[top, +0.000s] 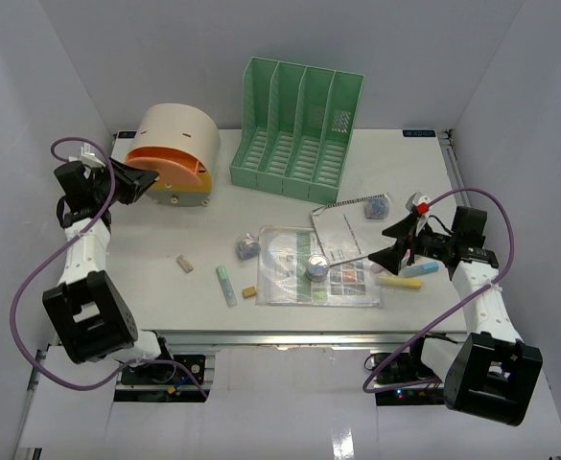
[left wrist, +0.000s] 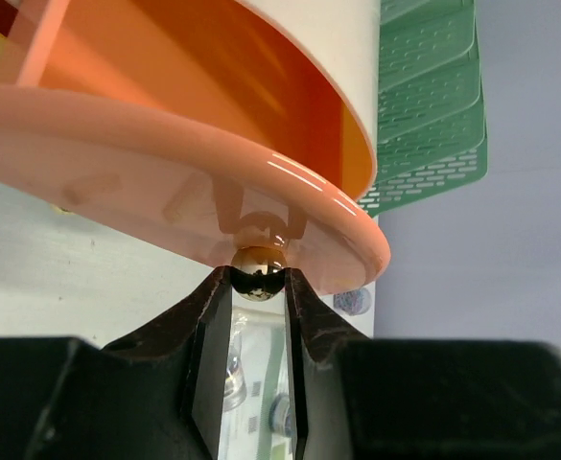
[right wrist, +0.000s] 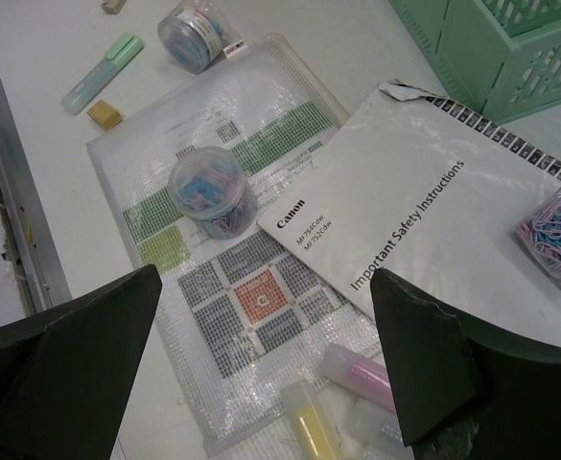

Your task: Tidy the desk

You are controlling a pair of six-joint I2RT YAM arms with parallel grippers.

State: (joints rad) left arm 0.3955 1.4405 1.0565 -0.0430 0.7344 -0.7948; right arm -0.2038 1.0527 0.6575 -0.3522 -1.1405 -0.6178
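Observation:
The white desk [top: 146,287] carries scattered stationery. My left gripper [top: 138,182] is shut on the small metal knob [left wrist: 259,272] of the orange drawer [left wrist: 165,182] of the cream-and-orange drawer box [top: 176,144] at the back left. My right gripper [top: 395,242] is open and empty, and hovers [right wrist: 266,278] over a clear mesh pouch [right wrist: 251,297] with a printed sheet inside. A Canon safety booklet [right wrist: 424,201] overlaps the pouch. A jar of paper clips [right wrist: 210,195] stands on the pouch. Yellow [right wrist: 309,422] and pink [right wrist: 362,369] highlighters lie just below the gripper.
A green slotted file rack [top: 294,129] stands at the back centre. A second clip jar [top: 248,247], a green highlighter [top: 225,285], two small erasers [top: 185,263] [top: 249,291] and a box of coloured clips [top: 378,205] lie about. Metal rails edge the desk.

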